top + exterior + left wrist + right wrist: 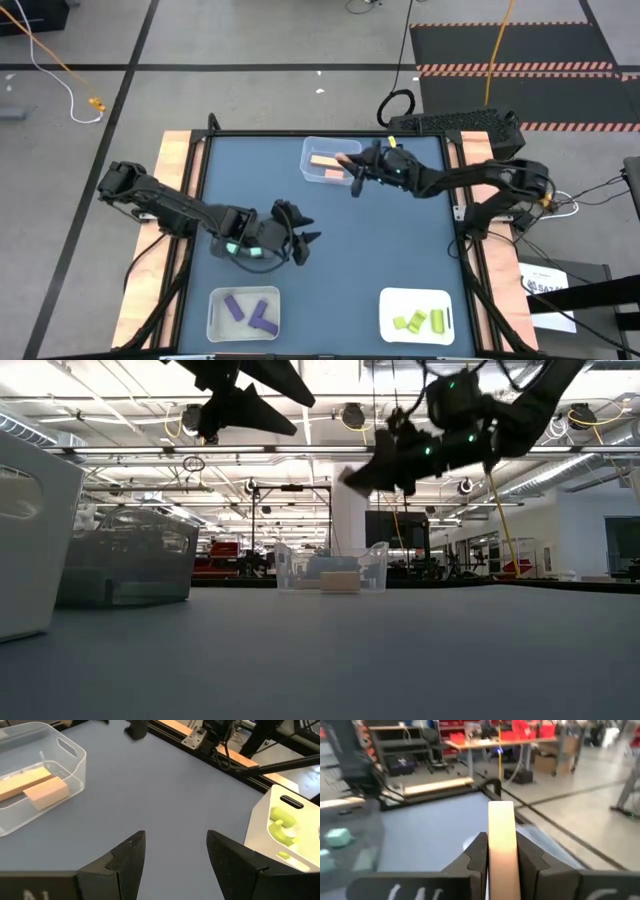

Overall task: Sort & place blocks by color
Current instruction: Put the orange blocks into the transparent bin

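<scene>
My right gripper [352, 175] is shut on a pale orange bar [501, 840]. It hangs in the air over the near right corner of a clear bin [325, 160] at the table's far middle. Two pale orange blocks [35, 785] lie on that bin's floor. My left gripper [305, 238] is open and empty above the table's middle; its fingers also show in the left wrist view [175, 852]. Purple blocks [250, 312] lie in a bin at the near left. Yellow-green blocks [422, 321] lie in a white bin at the near right. My right gripper pinches the pale orange bar by its two broad sides [500, 865] between its two fingers. The bar lies along the fingers, and its free end [500, 810] sticks out past the fingertips. The fingers come from the table's right. The bar is lifted clear of the bin and the table.
The white bin [287, 827] with yellow-green blocks stands near the front right edge. A teal block [337, 837] shows blurred at the side of the right wrist view. A dark bin [125, 565] and a white bin [30, 540] stand at the left of the low view.
</scene>
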You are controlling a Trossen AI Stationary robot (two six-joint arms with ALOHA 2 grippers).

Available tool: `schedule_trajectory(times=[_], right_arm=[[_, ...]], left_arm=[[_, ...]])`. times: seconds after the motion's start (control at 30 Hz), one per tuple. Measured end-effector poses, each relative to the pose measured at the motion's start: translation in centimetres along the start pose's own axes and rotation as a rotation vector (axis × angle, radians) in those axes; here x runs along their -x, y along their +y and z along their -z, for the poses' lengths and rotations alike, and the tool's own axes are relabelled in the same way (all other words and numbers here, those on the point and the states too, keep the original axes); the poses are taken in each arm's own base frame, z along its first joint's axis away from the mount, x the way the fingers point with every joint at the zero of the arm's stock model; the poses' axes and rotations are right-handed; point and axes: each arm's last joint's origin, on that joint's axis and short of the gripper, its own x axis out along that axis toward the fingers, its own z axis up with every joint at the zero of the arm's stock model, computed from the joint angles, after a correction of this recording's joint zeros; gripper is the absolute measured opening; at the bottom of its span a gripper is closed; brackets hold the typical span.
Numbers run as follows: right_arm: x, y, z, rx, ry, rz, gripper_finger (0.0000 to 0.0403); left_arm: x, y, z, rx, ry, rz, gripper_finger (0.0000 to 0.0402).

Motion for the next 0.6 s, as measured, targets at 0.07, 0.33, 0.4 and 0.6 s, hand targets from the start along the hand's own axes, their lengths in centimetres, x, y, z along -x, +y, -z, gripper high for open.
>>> schedule_trajectory(times=[0.07, 0.33, 0.4, 0.6], right_arm=[[-0.7, -0.6, 0.9, -0.024, 0.028, 0.020, 0.0045], [-3.0, -2.3, 2.9, -0.046, 0.072, 0.076, 0.0045], [-3.3, -2.7, 3.2, -0.032, 0.081, 0.088, 0.0049], [-3.8, -3.4, 3.5, -0.026, 0.094, 0.107, 0.0110]], left_arm=[[-0.1, 0.1, -0.1, 0.003, -0.002, -0.005, 0.0212], [-0.3, 0.5, -0.3, 0.004, -0.005, -0.018, 0.0212], [-0.3, 0.5, -0.3, 0.002, -0.004, -0.020, 0.0212], [-0.3, 0.5, -0.3, 0.002, -0.003, -0.020, 0.0212]])
